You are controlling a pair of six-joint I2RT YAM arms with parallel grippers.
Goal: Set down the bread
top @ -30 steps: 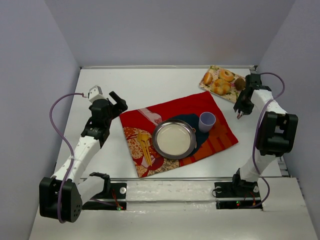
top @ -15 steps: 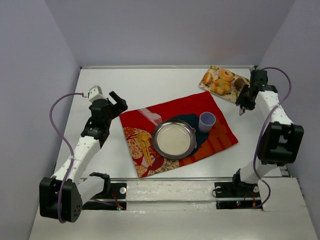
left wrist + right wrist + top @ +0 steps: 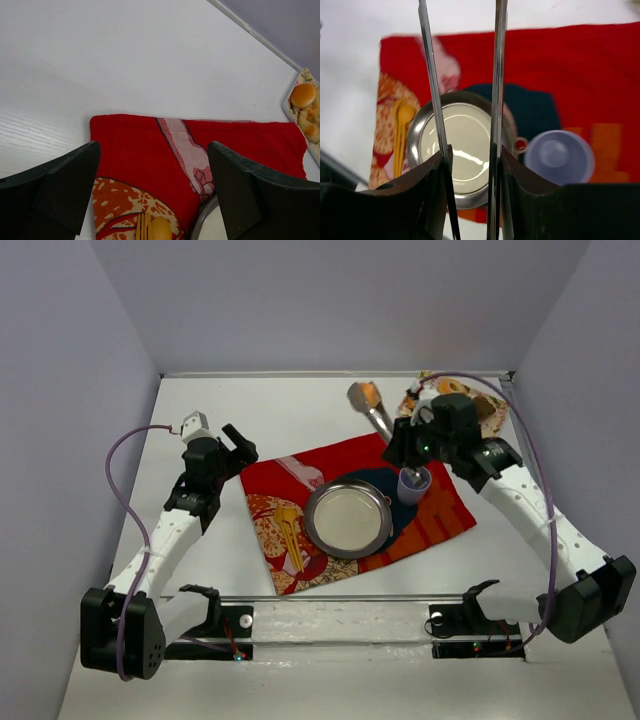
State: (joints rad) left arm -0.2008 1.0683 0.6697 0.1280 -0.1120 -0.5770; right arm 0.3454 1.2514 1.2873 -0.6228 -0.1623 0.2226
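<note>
My right gripper (image 3: pixel 400 446) is shut on metal tongs (image 3: pixel 381 420) that point toward the back of the table. The bread (image 3: pixel 372 393), a small orange bun, sits between the tong tips, above bare table behind the red cloth (image 3: pixel 300 465). In the right wrist view my gripper (image 3: pixel 472 155) holds the two tong blades (image 3: pixel 496 75) over the steel plate (image 3: pixel 415 142). The tong tips and the bread are out of that frame. My left gripper (image 3: pixel 238 443) is open and empty over the cloth's back left corner (image 3: pixel 130 145).
The steel plate (image 3: pixel 312 508) lies mid-cloth, with a lavender cup (image 3: pixel 412 485) at its right (image 3: pixel 559 157). A yellow spoon and fork (image 3: pixel 288 530) lie to its left. The pastry tray (image 3: pixel 412 400) is back right, partly behind my right arm. An orange bun (image 3: pixel 303 95) shows at its end.
My right arm has swung left from beside the tray to above the cup. The tongs with an orange bun at their tips now show. The left arm has hardly moved.
</note>
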